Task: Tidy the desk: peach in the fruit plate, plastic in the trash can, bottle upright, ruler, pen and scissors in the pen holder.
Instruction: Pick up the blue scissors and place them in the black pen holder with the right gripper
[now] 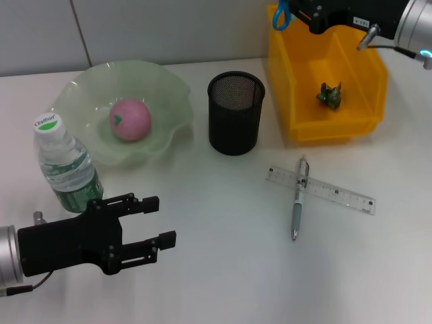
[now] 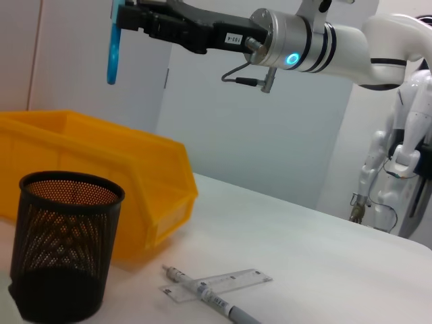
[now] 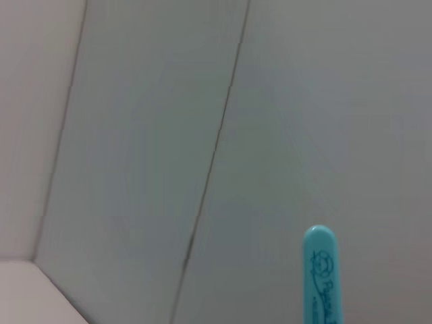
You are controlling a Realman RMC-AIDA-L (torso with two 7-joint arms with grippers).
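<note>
My right gripper (image 1: 291, 15) is raised over the back left corner of the yellow bin (image 1: 297, 64), shut on the blue-handled scissors (image 1: 281, 17), which hang down from it (image 2: 115, 50). In the right wrist view only the blue scissors handle tip (image 3: 322, 277) shows. Crumpled green plastic (image 1: 330, 94) lies in the bin. The black mesh pen holder (image 1: 235, 113) stands mid-table. A clear ruler (image 1: 337, 192) lies to its right with the pen (image 1: 298, 199) across it. The pink peach (image 1: 130, 119) sits in the green fruit plate (image 1: 172, 94). The bottle (image 1: 66, 165) stands upright. My left gripper (image 1: 160, 219) hovers open at the front left.
A white wall rises behind the table. The bottle stands just behind my left gripper, and the plate's wavy rim is close to the pen holder. Another white robot (image 2: 398, 148) stands beyond the table's far side.
</note>
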